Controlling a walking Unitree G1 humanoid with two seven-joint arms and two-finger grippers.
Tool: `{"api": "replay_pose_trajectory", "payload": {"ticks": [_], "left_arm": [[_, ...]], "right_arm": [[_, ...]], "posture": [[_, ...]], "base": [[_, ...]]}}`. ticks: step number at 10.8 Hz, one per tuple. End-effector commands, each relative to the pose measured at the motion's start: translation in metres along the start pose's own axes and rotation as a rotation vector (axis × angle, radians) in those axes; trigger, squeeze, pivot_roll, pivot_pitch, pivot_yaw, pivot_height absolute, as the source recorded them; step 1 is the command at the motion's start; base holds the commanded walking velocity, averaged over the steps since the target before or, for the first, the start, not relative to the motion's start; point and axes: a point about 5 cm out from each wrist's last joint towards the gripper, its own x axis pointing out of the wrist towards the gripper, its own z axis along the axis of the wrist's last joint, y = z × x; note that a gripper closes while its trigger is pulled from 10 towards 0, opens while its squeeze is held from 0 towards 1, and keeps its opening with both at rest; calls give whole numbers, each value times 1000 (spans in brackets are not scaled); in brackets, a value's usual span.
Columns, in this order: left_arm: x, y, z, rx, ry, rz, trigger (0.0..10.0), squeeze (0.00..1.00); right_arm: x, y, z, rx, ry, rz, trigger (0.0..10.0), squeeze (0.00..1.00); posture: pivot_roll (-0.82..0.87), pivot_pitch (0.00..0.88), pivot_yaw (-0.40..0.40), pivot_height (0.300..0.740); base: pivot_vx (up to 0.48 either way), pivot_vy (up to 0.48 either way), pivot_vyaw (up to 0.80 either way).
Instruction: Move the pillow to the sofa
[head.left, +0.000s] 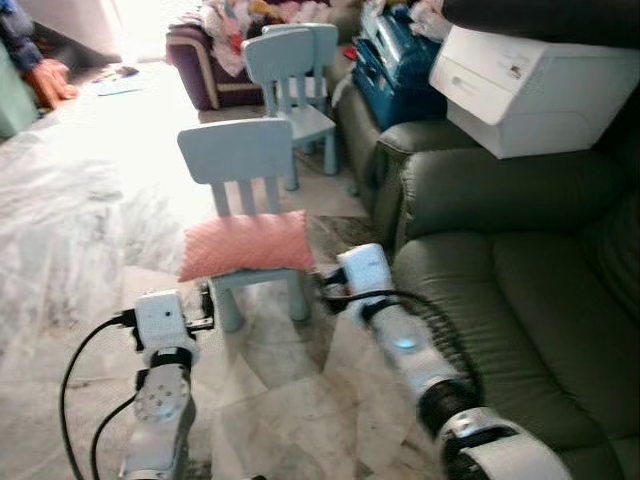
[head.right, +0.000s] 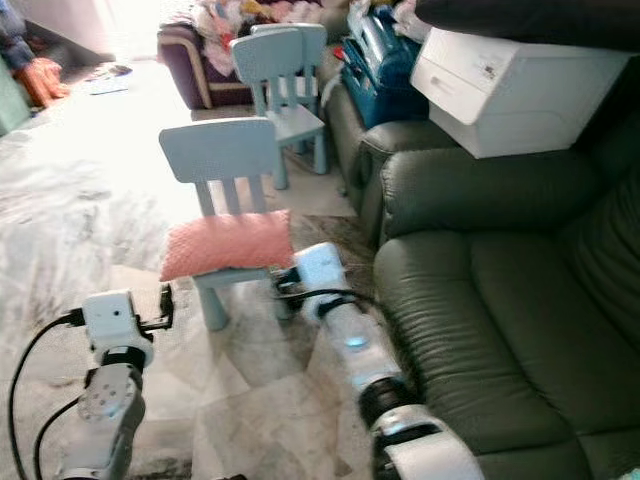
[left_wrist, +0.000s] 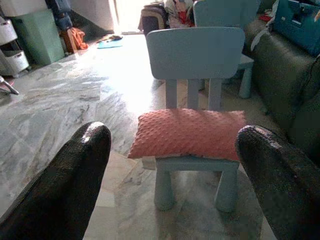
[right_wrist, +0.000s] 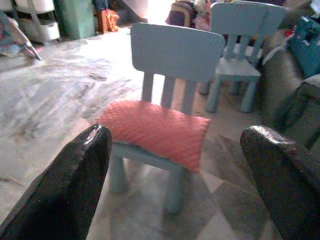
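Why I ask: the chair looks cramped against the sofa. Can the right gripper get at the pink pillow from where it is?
Probably yes. The right gripper is open beside the pillow, which lies uncovered on the chair seat; nothing stands between them.

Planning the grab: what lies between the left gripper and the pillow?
Only bare marble floor; in the left wrist view the open left gripper faces the pillow unobstructed.

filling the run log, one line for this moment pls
pillow on blue chair | left pincer open, short of it | right pincer open | sofa right
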Motion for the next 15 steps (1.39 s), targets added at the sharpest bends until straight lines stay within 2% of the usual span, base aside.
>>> {"api": "replay_pose_trajectory", "payload": {"ticks": [1, 4, 6, 9, 12, 15], "left_arm": [[-2, 3, -1, 6, 12, -1, 10000, 0], [6, -2, 3, 45, 25, -79, 10000, 0], [13, -6, 8, 54, 19, -111, 10000, 0], [9, -8, 5, 35, 23, -95, 10000, 0], [2, 1, 0, 19, 28, -42, 10000, 0], [1, 6, 0, 19, 26, -21, 10000, 0]], "right_arm": [[0, -4, 1, 4, -4, -11, 10000, 0], [1, -15, 4, 49, -12, -114, 10000, 0], [-2, -18, 0, 62, -6, -140, 10000, 0], [0, -14, 2, 53, -8, -109, 10000, 0], [2, -8, 3, 42, -5, -64, 10000, 0], [3, -5, 4, 41, -7, -43, 10000, 0]], "posture": [[-97, 65, 60, 740], [-108, 56, 144, 740], [-117, 56, 162, 740], [-110, 64, 123, 740], [-92, 72, 81, 740], [-91, 71, 65, 740]], "base": [[0, 0, 0], [0, 0, 0], [0, 0, 0], [0, 0, 0], [0, 0, 0], [0, 0, 0]]}}
